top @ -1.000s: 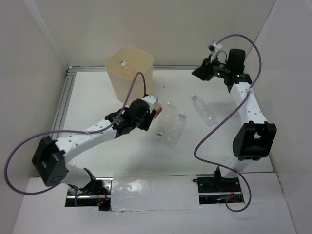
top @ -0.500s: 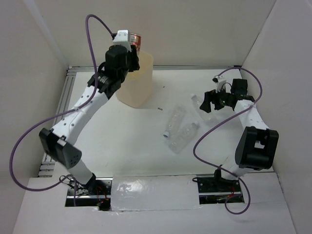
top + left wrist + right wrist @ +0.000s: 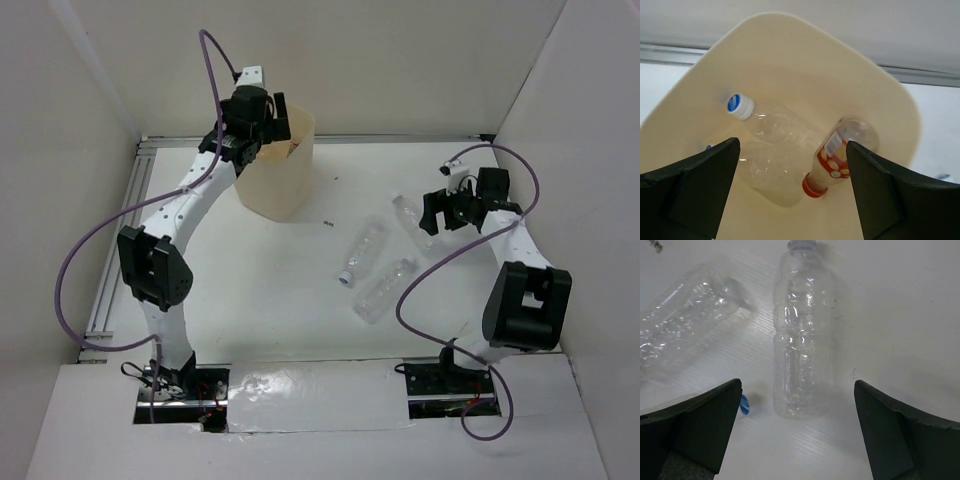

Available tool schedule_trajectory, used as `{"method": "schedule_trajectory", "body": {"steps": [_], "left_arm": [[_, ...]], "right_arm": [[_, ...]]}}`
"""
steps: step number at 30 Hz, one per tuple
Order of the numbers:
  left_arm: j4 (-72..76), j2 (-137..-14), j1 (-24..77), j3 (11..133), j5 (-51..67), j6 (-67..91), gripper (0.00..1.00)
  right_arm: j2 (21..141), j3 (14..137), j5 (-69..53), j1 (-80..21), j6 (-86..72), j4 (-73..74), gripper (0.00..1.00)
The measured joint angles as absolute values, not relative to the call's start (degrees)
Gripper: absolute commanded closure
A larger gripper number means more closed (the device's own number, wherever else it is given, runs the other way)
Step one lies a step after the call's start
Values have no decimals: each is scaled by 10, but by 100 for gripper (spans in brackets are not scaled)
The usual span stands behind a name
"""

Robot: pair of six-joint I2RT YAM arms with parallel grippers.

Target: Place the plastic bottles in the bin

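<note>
The cream bin [image 3: 278,188] stands at the back left. My left gripper [image 3: 274,122] hangs open over its mouth with nothing between its fingers [image 3: 695,190]. Inside the bin [image 3: 790,55] lie the red-capped, red-and-white labelled bottle [image 3: 836,156] and two clear bottles [image 3: 767,125]. On the table are three more clear plastic bottles: one in the middle [image 3: 362,250], one nearer [image 3: 386,289], one at the right [image 3: 409,216]. My right gripper [image 3: 433,213] is open just above the right one [image 3: 802,340], its jaws standing either side of the bottle's base without touching it.
Grey walls close in the white table on three sides, and an aluminium rail [image 3: 128,215] runs along the left edge. Purple cables loop off both arms. A second bottle [image 3: 682,322] lies left of the right gripper, and a small blue-and-white cap [image 3: 744,404] shows by its left finger.
My left arm lifted the red-capped bottle from the table to over the bin and opened; the bottle now lies inside. My right gripper opened and came down over the right-hand bottle.
</note>
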State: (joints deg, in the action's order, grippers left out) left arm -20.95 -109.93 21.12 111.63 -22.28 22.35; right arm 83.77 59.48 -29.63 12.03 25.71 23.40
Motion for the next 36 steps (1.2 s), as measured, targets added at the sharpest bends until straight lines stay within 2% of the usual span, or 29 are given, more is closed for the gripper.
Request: {"method": "schedule_trajectory", "body": {"steps": [5,12,14,15,16,17,19,22,24,28,30,36], "left_arm": [[-193,-1014,281,1068,-209,181,0],[-145,-806,472,814,-164,147,0],[-136,-797,495,755,-164,150,0],[-133,-802,502,728,-167,153,0],[-131,-813,509,700,-171,157,0],[-132,-823,513,683,-174,161,0],[-136,-847,521,650,-181,170,0],[-139,-857,531,609,-189,185,0],[-114,-849,539,575,-194,197,0],[-75,-816,559,491,-202,213,0],[-62,-799,573,454,-208,219,0],[-31,-775,608,408,-214,244,0]], "right_arm": [[915,602,-264,109,261,227,0],[1011,625,-214,54,265,211,2],[1030,634,-191,39,268,200,21],[1037,637,-183,34,268,197,34],[1044,641,-176,31,270,194,64],[1047,646,-173,30,272,194,74],[1047,663,-173,32,271,197,85],[1041,700,-190,36,276,213,86],[1034,742,-216,34,282,241,83],[1033,916,-298,7,282,276,80],[1027,995,-342,-29,273,251,80],[1036,1119,-407,-187,216,129,74]]}}
